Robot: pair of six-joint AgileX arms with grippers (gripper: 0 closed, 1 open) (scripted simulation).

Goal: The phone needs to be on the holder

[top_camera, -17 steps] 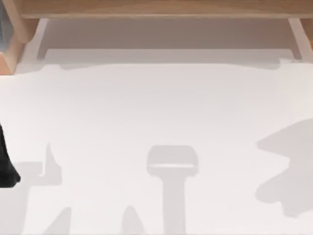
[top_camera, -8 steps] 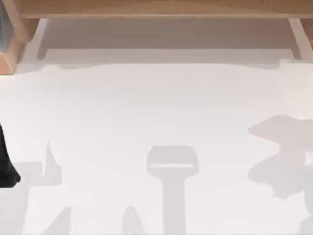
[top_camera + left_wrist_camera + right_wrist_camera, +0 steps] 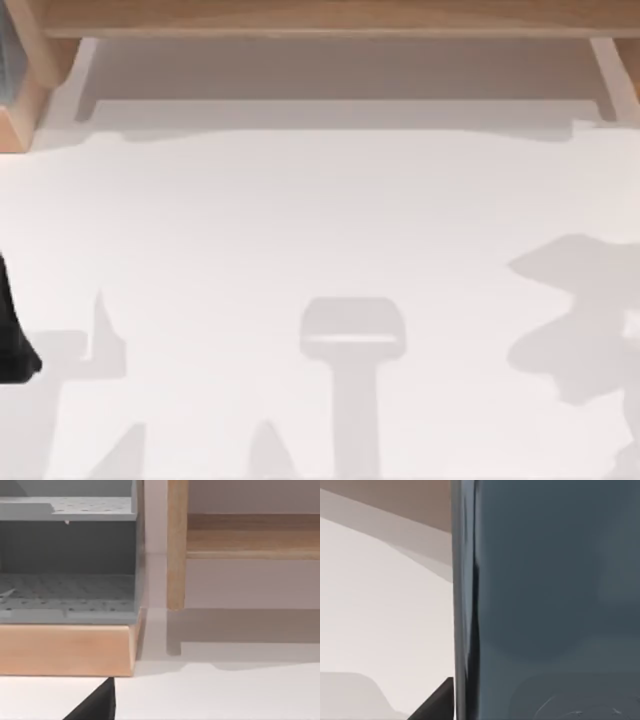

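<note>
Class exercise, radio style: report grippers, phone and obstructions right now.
Left arm parked at table's left edge. Phone close against right wrist camera, over white table. Nothing seen in the way.

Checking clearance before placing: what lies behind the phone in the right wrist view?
Beside the phone, white table and a brownish wall band show, with a dark sliver near its lower edge. Whatever lies directly behind its glass face is covered.

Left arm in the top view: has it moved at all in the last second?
No. The left arm stays parked at the table's left edge, equally far below the wooden frame corner as before.
</note>
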